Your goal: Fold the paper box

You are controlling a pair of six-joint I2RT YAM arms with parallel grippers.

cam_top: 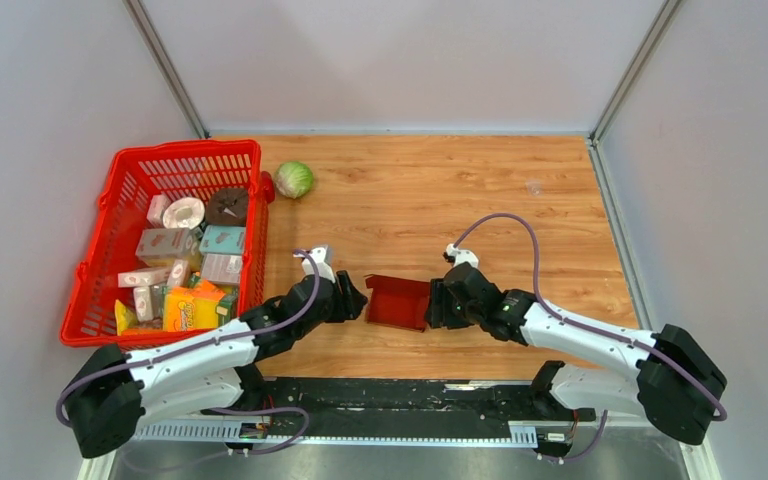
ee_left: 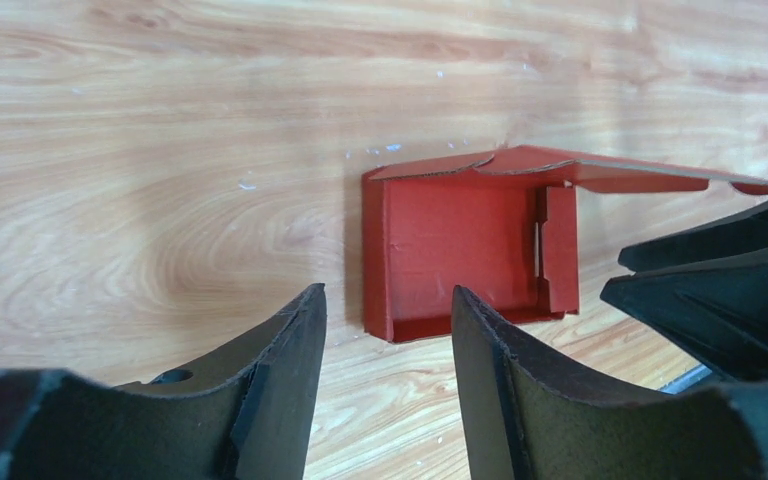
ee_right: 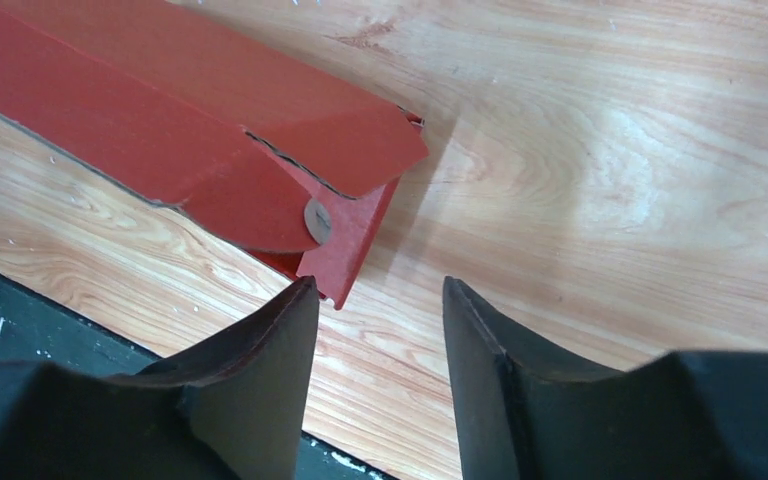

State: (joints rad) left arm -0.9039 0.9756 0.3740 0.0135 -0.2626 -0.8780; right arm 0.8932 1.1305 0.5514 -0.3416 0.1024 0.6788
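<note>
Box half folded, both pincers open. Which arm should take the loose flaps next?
Probably right. The right pincer, open, sits at the end of the box, with the loose overlapping flaps just ahead of it. The left pincer faces the open side, away from those flaps.

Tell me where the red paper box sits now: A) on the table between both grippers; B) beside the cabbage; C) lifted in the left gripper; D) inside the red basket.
A: the paper box lies on the table between the left gripper and the right gripper, both open, neither closed on it.
</note>
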